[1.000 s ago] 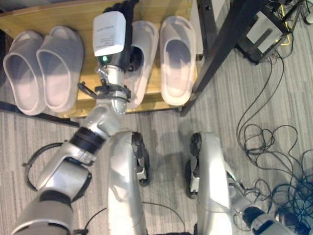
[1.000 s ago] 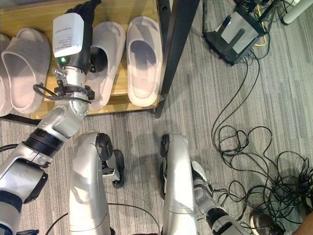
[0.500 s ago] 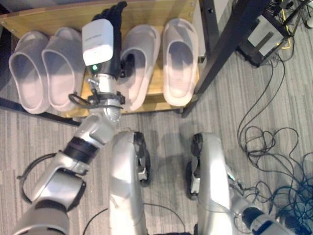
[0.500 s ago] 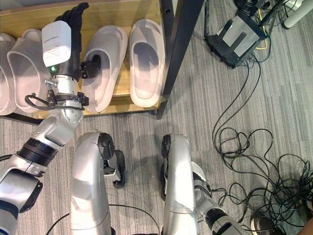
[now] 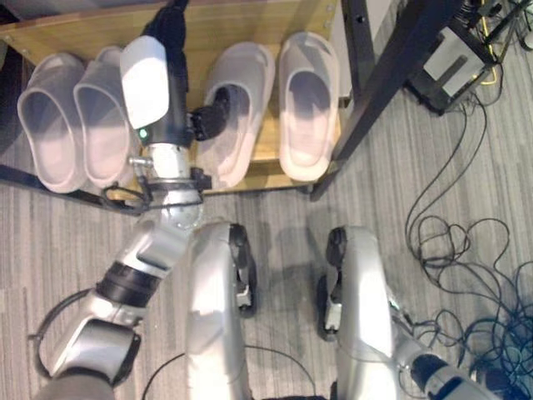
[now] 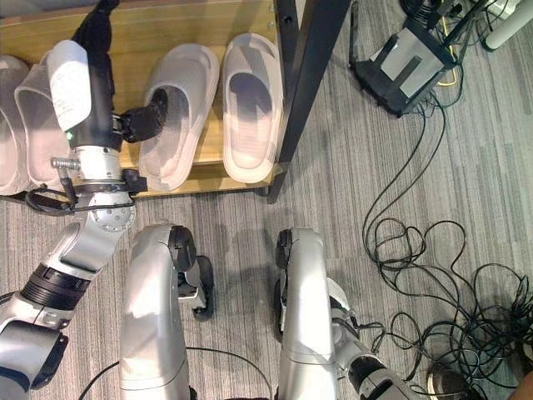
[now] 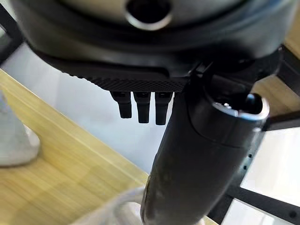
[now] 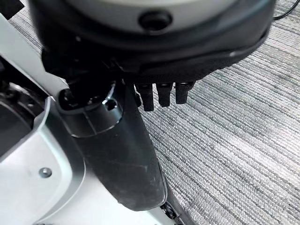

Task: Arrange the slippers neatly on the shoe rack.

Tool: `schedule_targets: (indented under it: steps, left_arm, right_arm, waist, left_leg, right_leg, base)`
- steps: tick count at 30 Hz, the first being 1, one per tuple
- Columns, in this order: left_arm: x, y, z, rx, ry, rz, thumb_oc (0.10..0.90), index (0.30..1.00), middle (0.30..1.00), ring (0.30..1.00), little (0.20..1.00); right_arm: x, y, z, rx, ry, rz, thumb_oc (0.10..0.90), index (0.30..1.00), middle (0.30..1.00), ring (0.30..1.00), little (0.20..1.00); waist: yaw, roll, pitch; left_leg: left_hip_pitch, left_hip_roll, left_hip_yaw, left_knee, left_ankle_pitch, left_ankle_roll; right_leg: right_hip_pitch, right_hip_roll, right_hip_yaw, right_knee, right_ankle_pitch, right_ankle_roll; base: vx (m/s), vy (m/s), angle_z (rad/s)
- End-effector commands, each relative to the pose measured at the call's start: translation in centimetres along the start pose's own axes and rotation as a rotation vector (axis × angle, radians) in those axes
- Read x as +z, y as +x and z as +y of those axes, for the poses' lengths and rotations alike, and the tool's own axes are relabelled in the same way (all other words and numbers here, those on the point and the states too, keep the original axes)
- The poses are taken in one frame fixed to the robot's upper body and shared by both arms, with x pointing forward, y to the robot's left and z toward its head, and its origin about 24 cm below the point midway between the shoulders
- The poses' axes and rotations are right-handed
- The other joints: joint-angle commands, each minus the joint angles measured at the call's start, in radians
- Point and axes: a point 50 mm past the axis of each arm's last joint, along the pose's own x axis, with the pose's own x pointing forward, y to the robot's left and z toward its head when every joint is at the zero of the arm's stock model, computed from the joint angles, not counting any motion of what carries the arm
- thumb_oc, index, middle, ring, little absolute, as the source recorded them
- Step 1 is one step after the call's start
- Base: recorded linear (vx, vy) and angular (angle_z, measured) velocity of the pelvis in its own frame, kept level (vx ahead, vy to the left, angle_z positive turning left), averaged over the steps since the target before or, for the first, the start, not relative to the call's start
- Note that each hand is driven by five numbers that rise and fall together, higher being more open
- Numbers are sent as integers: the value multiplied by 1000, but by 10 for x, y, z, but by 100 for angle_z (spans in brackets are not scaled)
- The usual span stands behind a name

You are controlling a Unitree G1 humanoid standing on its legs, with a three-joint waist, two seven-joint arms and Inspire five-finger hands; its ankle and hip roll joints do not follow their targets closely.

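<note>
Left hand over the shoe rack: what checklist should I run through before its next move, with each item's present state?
1. Four pale grey foam slippers on the light wooden shoe rack: ok.
2. Left pair side by side, toes aligned: ok.
3. Third slipper parallel to the rightmost slipper: not ok, it sits tilted, its heel swung away.
4. Left hand free of load: ok, fingers straight, thumb resting at the third slipper's opening.
5. Right hand idle over the grey carpet: ok.
6. Slipper heels inside the rack's front edge: cannot tell.
</note>
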Motion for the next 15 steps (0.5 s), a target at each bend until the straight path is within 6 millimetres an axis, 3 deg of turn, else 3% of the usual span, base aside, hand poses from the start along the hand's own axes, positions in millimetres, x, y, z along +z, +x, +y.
schedule_targets:
  steps: [1, 15]
  left_arm:
    - [38, 23, 48, 255, -92, -223, 800, 900, 900, 900, 900]
    - [-5, 7, 71, 306, 132, -115, 800, 900, 900, 900, 900]
  right_arm:
    - [-10, -3, -7, -61, 28, 26, 800, 900, 900, 900, 900]
    - [-11, -6, -10, -71, 34, 4, 800, 900, 900, 900, 900]
  waist:
    - [35, 44, -28]
    - [43, 51, -28]
  left_leg:
    - [121, -67, -127, 66, -227, 68]
    - [121, -68, -130, 76, -225, 68]
  right_leg:
    - [-29, 7, 18, -76, 120, -90]
    - [-29, 6, 15, -75, 121, -95]
  base:
    - [0, 0, 0]
    - [0, 0, 0]
